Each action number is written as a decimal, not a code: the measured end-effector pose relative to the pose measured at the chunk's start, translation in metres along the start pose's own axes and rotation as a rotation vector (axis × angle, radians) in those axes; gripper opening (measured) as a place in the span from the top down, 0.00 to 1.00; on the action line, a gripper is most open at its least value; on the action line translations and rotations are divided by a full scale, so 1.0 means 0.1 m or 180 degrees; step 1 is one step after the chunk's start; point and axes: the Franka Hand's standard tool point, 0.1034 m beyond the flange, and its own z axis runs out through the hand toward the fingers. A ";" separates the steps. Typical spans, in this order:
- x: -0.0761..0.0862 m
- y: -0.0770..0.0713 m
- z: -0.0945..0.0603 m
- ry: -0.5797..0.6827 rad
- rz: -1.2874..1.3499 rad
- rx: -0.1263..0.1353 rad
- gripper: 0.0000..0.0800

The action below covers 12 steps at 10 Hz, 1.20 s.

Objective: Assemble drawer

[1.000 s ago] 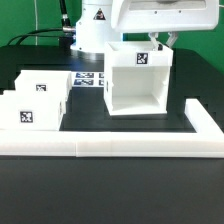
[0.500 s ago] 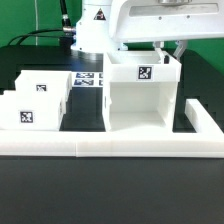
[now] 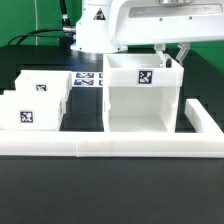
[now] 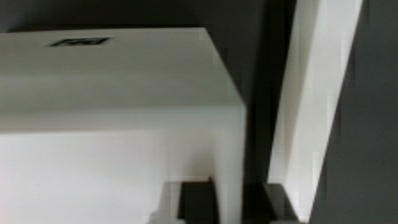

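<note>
The drawer's large white cube-like housing (image 3: 140, 105) stands in the middle of the table with its open side facing the front, close behind the long white rail. My gripper (image 3: 166, 58) comes down at its top corner on the exterior view's right and is shut on the side wall. In the wrist view my gripper (image 4: 237, 205) shows two dark fingers (image 4: 196, 203) either side of a thin white wall of the housing (image 4: 107, 110). Two small white tagged trays (image 3: 45, 90) (image 3: 25, 115) sit at the exterior view's left, apart from the housing.
A long low white rail (image 3: 110, 148) runs along the front and turns back along the exterior view's right (image 3: 205, 120), close to the housing; it shows as a white strip (image 4: 329, 100) in the wrist view. The marker board (image 3: 88, 78) lies behind, by the robot base.
The housing, held by my gripper, has come forward toward the front rail and now looks larger. Over the last half second it barely moved. The trays stayed put.
</note>
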 end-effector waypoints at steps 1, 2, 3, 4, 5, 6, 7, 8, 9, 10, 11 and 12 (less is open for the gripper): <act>0.00 -0.01 0.00 -0.0002 0.0248 0.0016 0.95; 0.00 -0.03 0.00 -0.0004 0.0447 0.0024 0.95; -0.02 -0.07 0.01 -0.0013 0.1035 0.0022 0.95; -0.03 -0.09 0.01 -0.0022 0.1484 0.0013 0.95; 0.01 -0.06 0.01 0.0020 0.1655 0.0038 0.95; 0.06 -0.03 0.01 0.0087 0.1788 0.0066 0.95; 0.06 -0.07 -0.01 0.0087 0.1999 0.0081 0.95; 0.06 -0.08 -0.01 0.0080 0.2092 0.0102 0.95; 0.05 -0.07 -0.02 0.0065 0.2367 0.0138 0.95; 0.02 0.03 -0.03 0.0040 0.2718 0.0174 0.95; 0.01 0.07 0.00 0.0043 0.3021 0.0198 0.95; 0.02 0.06 0.01 0.0036 0.3281 0.0209 0.95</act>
